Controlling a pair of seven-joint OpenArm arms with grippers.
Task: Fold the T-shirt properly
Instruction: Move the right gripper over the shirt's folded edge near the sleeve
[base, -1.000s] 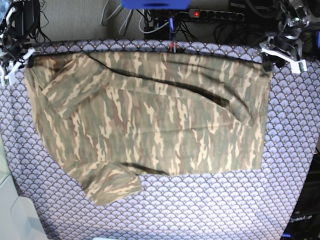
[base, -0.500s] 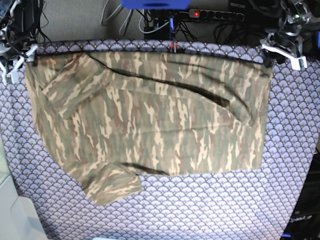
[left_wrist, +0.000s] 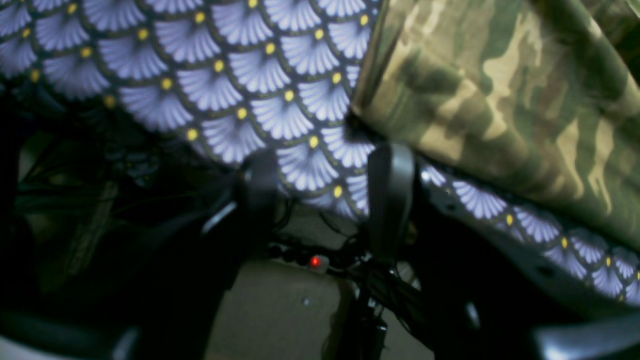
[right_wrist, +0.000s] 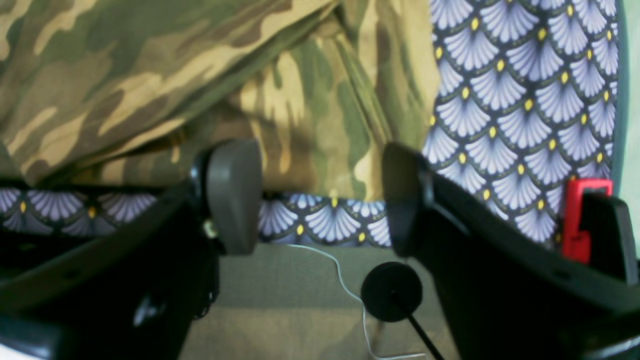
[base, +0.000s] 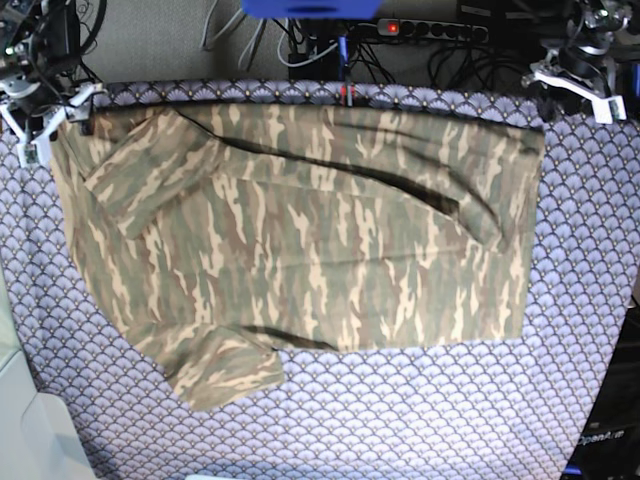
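Observation:
The camouflage T-shirt (base: 300, 240) lies flat across the table, folded over along its far edge, with one sleeve (base: 225, 372) sticking out toward the front left. My right gripper (base: 45, 118) hovers at the shirt's far left corner. In the right wrist view the right gripper (right_wrist: 320, 200) is open, with the T-shirt (right_wrist: 200, 85) just beyond its empty fingers. My left gripper (base: 577, 85) sits off the far right corner. In the left wrist view the left gripper (left_wrist: 324, 195) is open and empty, and the T-shirt (left_wrist: 500, 100) lies up and to the right of it.
The purple-grey fan-patterned tablecloth (base: 400, 420) covers the table. Behind the far edge are a power strip (base: 430, 30) with a red light, cables and a blue object (base: 310, 8). A white object (base: 35, 435) stands at the front left.
The right gripper opened, rose and moved right, over the shirt's far left corner. The left gripper pulled back from the far right corner. The shirt has not moved.

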